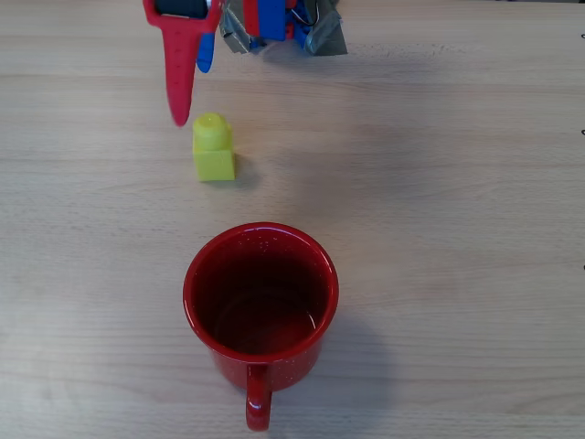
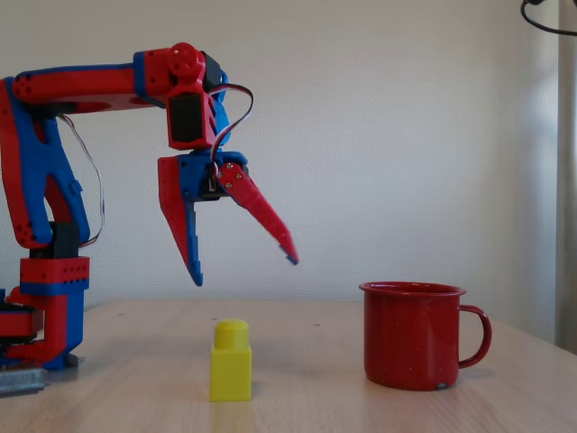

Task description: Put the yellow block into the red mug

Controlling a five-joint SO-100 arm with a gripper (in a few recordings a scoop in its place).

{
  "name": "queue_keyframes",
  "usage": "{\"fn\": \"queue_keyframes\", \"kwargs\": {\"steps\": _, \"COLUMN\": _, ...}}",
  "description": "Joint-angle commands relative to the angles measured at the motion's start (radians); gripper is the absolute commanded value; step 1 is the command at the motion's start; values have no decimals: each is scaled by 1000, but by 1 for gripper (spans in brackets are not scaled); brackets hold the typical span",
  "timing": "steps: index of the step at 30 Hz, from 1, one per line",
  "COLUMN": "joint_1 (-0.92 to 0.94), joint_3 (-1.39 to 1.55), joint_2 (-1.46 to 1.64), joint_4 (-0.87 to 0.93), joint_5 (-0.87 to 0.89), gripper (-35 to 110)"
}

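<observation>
Yellow block (image 2: pixel 231 361) under wide-spread gripper (image 2: pixel 243 271)

Yellow block (image 1: pixel 214 148), red mug (image 1: pixel 260 302) w/ faint light speckles, red+blue hand (image 2: pixel 243 266), light wood-grain table (image 1: pixel 439 183).

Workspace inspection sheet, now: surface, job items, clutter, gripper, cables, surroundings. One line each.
Surface: light wooden table, bare around the job's things.
Job's things: yellow block upright on the table, stud up, outside the mug; red mug upright, nothing seen inside in the overhead view, handle away from the arm.
Clutter: nothing seen.
Gripper: gripper wide open, raised above the block, holding nothing.
Cables: thin wires run along the arm; a dark cable loop at the top right corner.
Surroundings: plain pale wall behind; arm base at the table edge.
</observation>
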Motion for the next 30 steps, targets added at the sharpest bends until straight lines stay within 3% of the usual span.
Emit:
{"fn": "queue_keyframes", "kwargs": {"steps": 1, "joint_1": 26, "joint_3": -41, "joint_2": 21, "joint_4": 23, "joint_5": -41, "gripper": 52}}
{"fn": "queue_keyframes", "kwargs": {"steps": 11, "joint_1": 41, "joint_3": 92, "joint_2": 5, "joint_4": -51, "joint_5": -158, "gripper": 60}}
{"fn": "queue_keyframes", "kwargs": {"steps": 30, "joint_1": 66, "joint_3": 242, "joint_2": -115, "joint_4": -279, "joint_5": -167, "gripper": 60}}
